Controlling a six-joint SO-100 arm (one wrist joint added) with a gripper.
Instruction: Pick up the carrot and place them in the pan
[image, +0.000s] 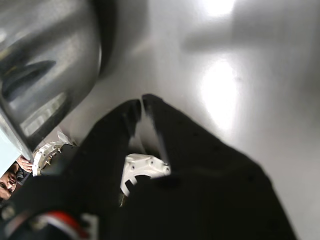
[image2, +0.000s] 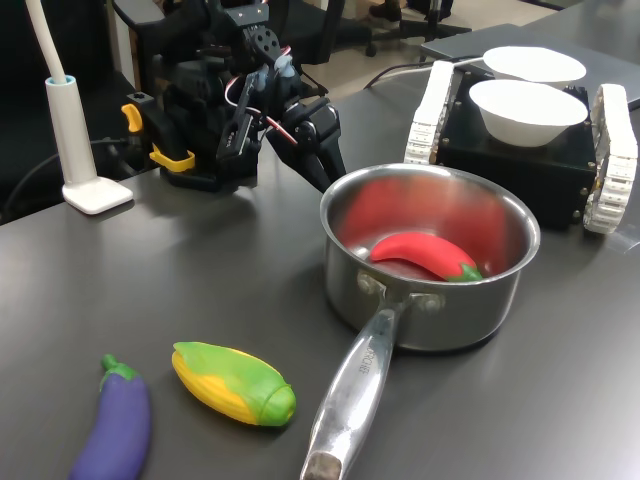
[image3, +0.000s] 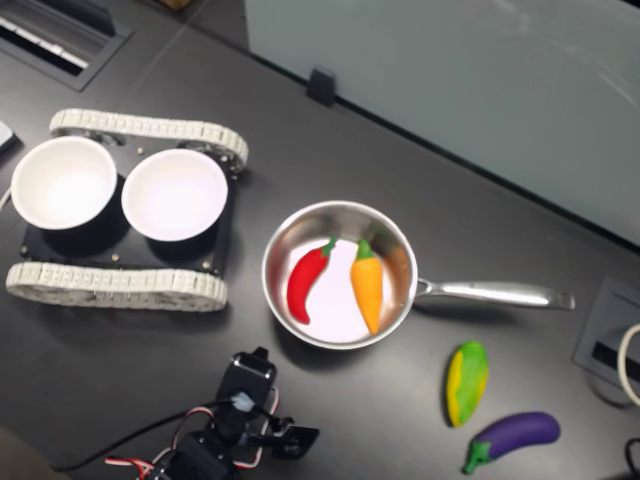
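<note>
Tool (image: 140, 101) nearly shut on nothing, hovering beside pan (image3: 290, 245) at seven o'clock in the second exterior view. Carrot (image3: 367, 285) already inside by chili (image3: 306, 282). Best withdrawn clear, never brushing the rim.

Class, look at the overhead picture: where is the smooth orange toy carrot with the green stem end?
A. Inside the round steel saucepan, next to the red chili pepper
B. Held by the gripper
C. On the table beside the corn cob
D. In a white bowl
A: in the second exterior view the smooth orange toy carrot lies inside the round shiny steel saucepan, beside the red chili pepper.
</note>
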